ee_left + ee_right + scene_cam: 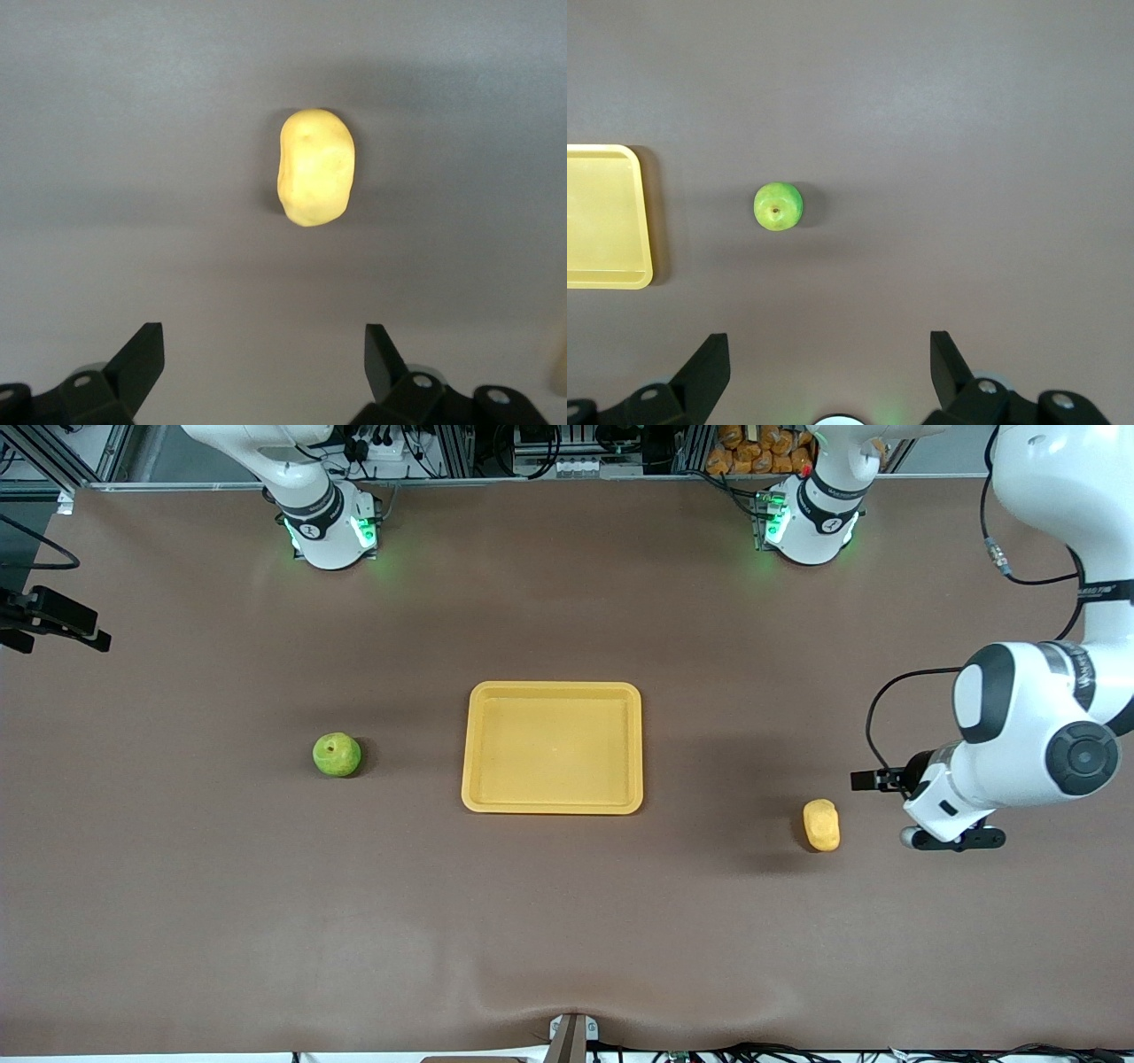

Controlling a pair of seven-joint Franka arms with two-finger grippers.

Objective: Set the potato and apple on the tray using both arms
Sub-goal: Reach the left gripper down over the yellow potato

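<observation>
Opening step, by the look of things: nothing lifted, nothing delivered. Tray [552, 747] at mid-bench, bare. Apple [337, 755] on the bench [567, 921] toward the right arm's end, well apart from the tray, stem dimple up. Potato [821, 825] on the bench toward the left arm's end, a little nearer the front camera than the tray, long axis roughly toward that camera.

Left claw [264, 354] spread wide and empty, up over the bench just beside the potato on the side away from the tray, not yet above it. Right claw [829, 356] likewise spread wide and empty, high over the bench, apple and a corner of the tray below.

Next move, judged from this: left claw across to centre over the potato, fingers astride its narrow width, then down. Same for the right claw over the apple, though with much more height to lose.

Easy to make out: left claw's fingers in the front view, showing beyond the wrist. Right claw partly cut off at the left edge of the front view. Fingertips in sight near the bottom in both wrist views.
</observation>
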